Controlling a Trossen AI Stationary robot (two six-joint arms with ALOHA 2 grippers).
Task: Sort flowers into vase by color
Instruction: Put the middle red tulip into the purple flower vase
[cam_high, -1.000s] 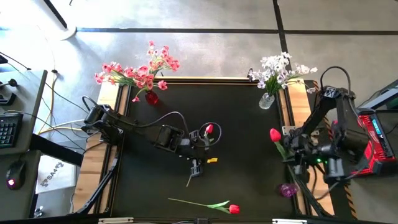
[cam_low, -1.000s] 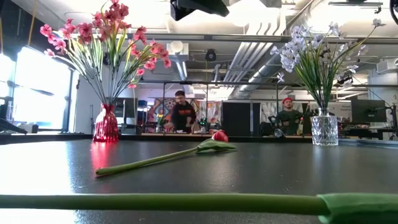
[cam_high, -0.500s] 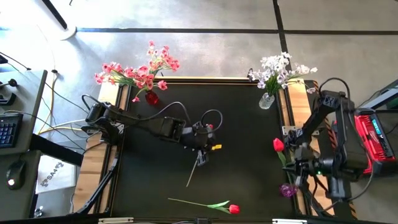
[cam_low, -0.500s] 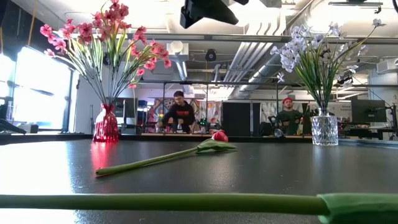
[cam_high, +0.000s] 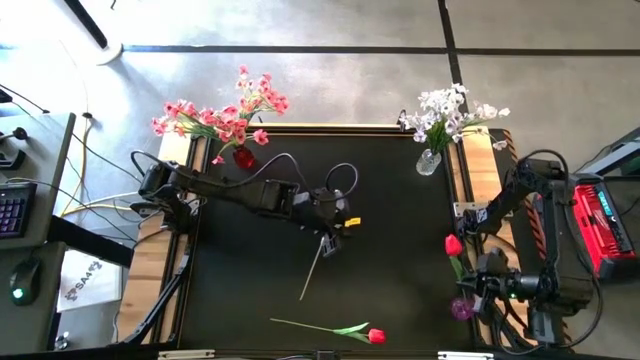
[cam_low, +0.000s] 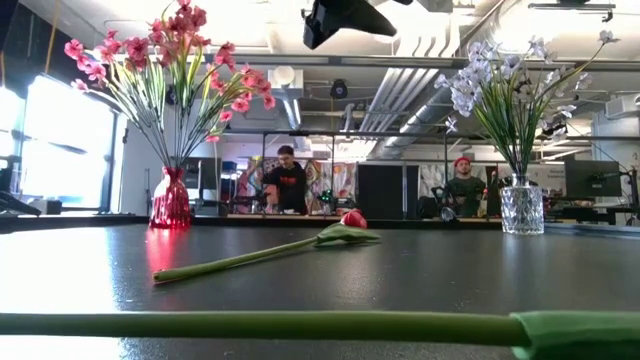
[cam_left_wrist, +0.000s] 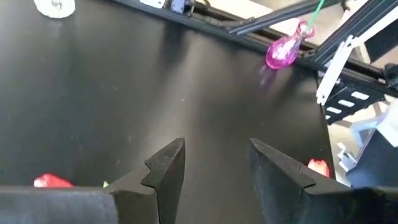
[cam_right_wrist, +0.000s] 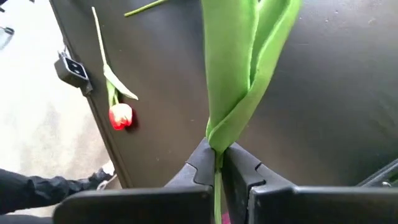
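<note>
A red tulip (cam_high: 452, 243) hangs over the table's right edge, with my right gripper (cam_right_wrist: 216, 163) shut on it. Its stem end (cam_left_wrist: 314, 14) reaches the mouth of a small pink vase (cam_high: 462, 306); whether it is inside, I cannot tell. A second tulip (cam_low: 352, 218) lies flat mid-table on its stem (cam_high: 313, 272). My left gripper (cam_left_wrist: 211, 162) hovers open above it, nothing between its fingers. A third tulip (cam_high: 375, 336) lies along the near edge. My right gripper pinches the tulip between its two fingers at the stem, where the green leaf wraps it (cam_right_wrist: 217, 144). The leaf (cam_right_wrist: 249, 62) stretches away beyond the fingertips. The tulip is lifted clear of the table, its red head (cam_high: 452, 243) on the far side of the fingers.
A red vase (cam_high: 243, 156) of pink blossoms stands at the far left corner. A clear vase (cam_high: 428, 160) of white blossoms stands at the far right. People (cam_low: 288, 180) show in the room beyond the table.
My right gripper has gone down and toward the near edge with its tulip, closing on the pink vase. My left gripper has swung toward the table's right, staying open above the mid-table tulip, which has kept still.
</note>
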